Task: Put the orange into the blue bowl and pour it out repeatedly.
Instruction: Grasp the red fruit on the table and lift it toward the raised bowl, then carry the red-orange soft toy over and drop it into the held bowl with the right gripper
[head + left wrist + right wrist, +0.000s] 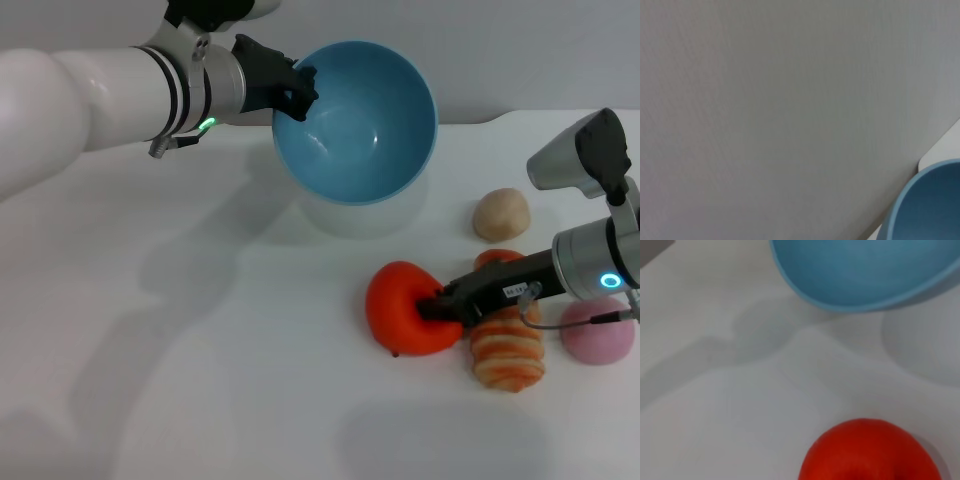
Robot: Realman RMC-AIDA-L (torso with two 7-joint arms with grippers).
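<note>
On the left of the head view, the left gripper (296, 90) is clamped on the rim of the blue bowl (360, 125), one dark finger inside and one outside. It holds the bowl tilted above the white table (200, 350), opening turned toward the camera, interior empty. A pale shadow lies on the table beneath it.

Further right and nearer the robot, the orange (403, 308) rests on the table, well apart from the bowl. The right gripper (440, 305) grips the orange's right side, its dark fingers pressed into the fruit.

Just beside the orange lies the orange-striped bread loaf (508, 355), under the right arm. A beige bun (500, 214) sits farther back, and a pink ball (598, 332) lies at the far right.
</note>
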